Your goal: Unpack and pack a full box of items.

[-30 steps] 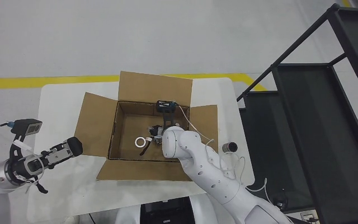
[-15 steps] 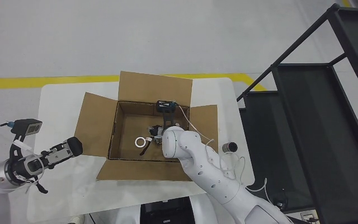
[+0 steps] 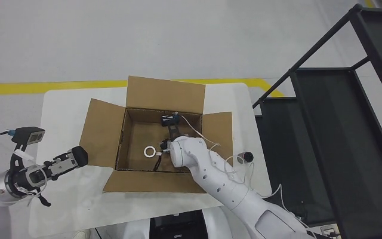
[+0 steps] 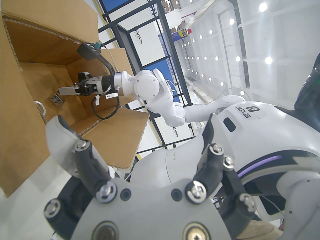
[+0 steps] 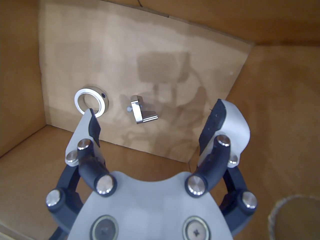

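Apparently empty, right gripper (image 5: 154,111) gapes wide over metal bracket (image 5: 142,112); left gripper (image 4: 135,123) spread.

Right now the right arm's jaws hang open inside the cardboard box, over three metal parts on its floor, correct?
No. The floor holds two metal parts, not three: a ring and a small bracket, as the right wrist view shows. The right arm's jaws do hang open inside the cardboard box over them.
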